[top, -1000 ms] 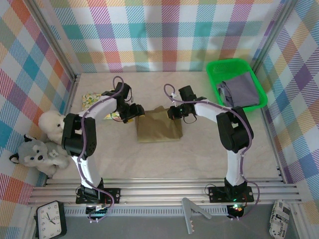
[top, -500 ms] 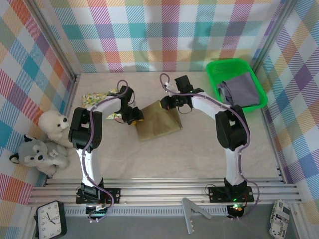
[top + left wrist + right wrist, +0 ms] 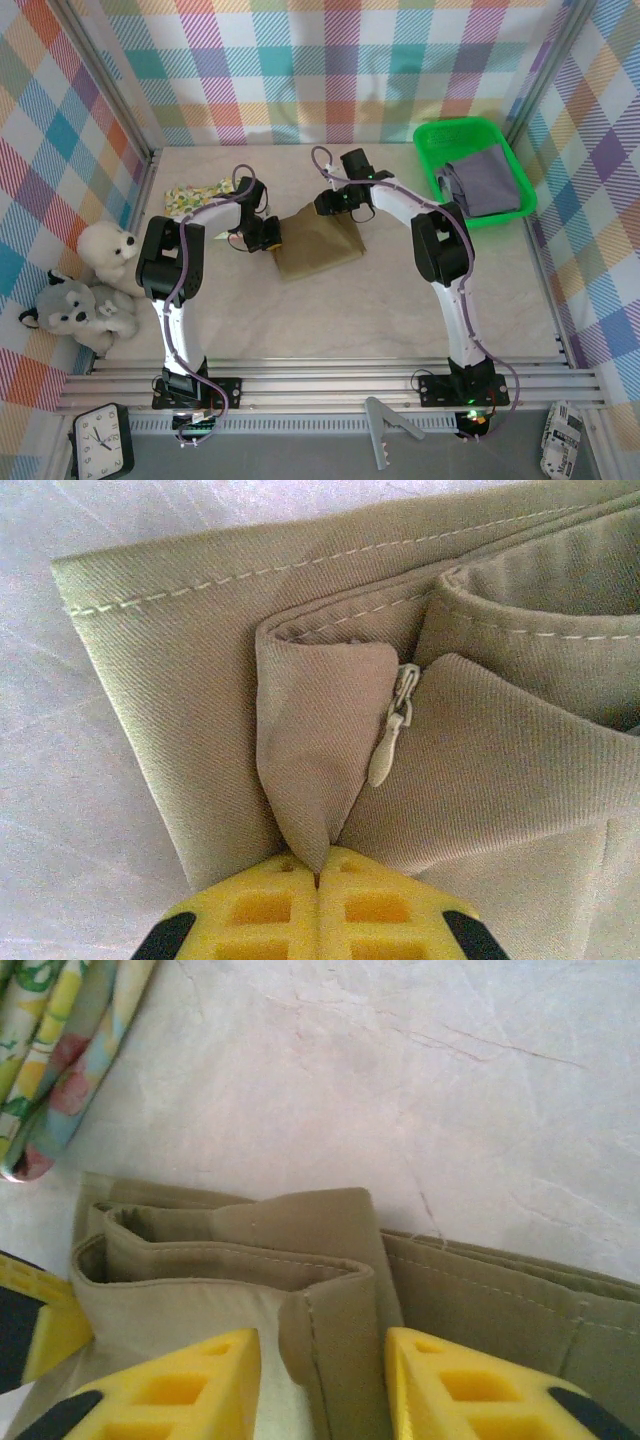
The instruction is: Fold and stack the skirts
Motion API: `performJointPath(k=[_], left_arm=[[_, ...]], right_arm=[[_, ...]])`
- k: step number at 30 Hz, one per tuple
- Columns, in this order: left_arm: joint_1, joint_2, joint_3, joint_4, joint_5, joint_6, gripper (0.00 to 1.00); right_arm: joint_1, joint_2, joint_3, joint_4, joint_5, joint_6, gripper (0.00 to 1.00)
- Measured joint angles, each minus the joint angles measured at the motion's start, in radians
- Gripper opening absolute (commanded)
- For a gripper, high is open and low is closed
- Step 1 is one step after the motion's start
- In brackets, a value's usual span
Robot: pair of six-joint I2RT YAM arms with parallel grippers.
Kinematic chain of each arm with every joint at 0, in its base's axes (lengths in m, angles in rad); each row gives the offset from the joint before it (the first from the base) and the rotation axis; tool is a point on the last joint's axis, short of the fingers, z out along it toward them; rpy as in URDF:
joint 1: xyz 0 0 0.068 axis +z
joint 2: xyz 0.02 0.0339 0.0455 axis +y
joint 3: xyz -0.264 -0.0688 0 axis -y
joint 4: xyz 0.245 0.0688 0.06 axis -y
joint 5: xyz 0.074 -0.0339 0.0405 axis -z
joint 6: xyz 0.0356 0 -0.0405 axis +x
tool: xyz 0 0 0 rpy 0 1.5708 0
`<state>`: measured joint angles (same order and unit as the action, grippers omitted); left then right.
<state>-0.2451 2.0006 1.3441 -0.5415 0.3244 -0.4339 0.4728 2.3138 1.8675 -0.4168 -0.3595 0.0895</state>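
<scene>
Left claw [image 3: 318,868] clamped on olive skirt [image 3: 480,770] fold; right claw [image 3: 320,1365] apart, straddling it.

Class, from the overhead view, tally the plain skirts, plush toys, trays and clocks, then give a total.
Plain skirts: 2 (olive skirt, grey skirt)
Plush toys: 2 (white toy, grey toy)
Trays: 1
Clocks: 1
Total: 6

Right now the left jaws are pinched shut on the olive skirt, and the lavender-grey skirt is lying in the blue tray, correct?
Not quite: the tray is green, not blue, as the top external view shows. The left jaws are indeed pinched shut on the olive skirt, and the lavender-grey skirt lies in that tray.
</scene>
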Motion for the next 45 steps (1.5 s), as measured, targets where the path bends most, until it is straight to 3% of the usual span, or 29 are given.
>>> performJointPath(k=[11,12,16,23,31,37,42,45], left_arm=[[0.005,0.0,0.0,0.0,0.011,-0.003,0.0],[0.005,0.0,0.0,0.0,0.011,-0.004,0.0],[0.006,0.0,0.0,0.0,0.014,-0.011,0.0],[0.006,-0.007,0.002,-0.007,0.015,-0.011,0.0],[0.006,-0.085,0.002,-0.024,0.058,-0.028,0.0],[0.005,-0.083,0.003,-0.021,0.086,-0.045,0.0],[0.005,-0.003,0.008,-0.008,0.062,-0.059,0.0],[0.005,0.013,0.012,-0.004,0.055,-0.076,0.0]], right_arm=[[0.0,0.0,-0.035,-0.108,-0.011,-0.067,0.49],[0.0,0.0,-0.039,-0.117,-0.014,-0.072,0.45],[-0.001,0.0,-0.044,-0.142,-0.039,-0.087,0.15],[-0.009,-0.051,-0.106,-0.13,-0.087,-0.065,0.0],[-0.024,-0.214,-0.254,-0.076,-0.121,0.031,0.0],[-0.048,-0.237,-0.373,-0.019,-0.125,0.128,0.0],[-0.047,-0.192,-0.369,-0.01,-0.12,0.169,0.14],[-0.046,-0.166,-0.346,-0.019,-0.098,0.176,0.31]])
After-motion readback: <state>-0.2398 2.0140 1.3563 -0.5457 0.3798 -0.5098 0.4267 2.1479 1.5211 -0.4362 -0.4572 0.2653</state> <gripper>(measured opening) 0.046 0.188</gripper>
